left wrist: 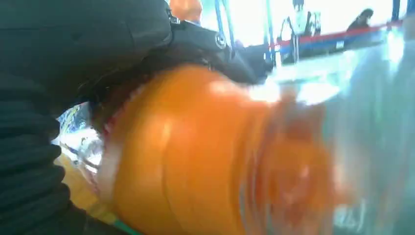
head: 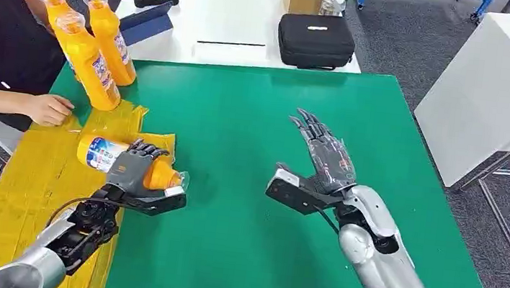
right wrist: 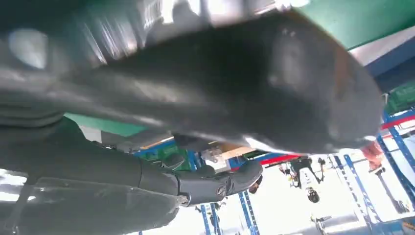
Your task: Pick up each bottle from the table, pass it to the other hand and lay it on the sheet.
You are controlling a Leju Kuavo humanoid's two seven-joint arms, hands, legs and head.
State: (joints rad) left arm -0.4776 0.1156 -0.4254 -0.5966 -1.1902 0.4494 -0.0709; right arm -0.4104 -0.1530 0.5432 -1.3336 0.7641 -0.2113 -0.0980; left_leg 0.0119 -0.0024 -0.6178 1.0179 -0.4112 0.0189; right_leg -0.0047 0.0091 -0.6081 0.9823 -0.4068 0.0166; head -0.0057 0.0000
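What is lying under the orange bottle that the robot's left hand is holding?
Under the orange bottle, gripped by the left hand, lies the yellow sheet, on the green mat. Whether the bottle touches the sheet is hidden by the bottle itself.

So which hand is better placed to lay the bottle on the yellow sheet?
The left hand. It already holds the orange bottle lying sideways over the yellow sheet. The right hand is open, holding nothing, above the green mat, away from the sheet.
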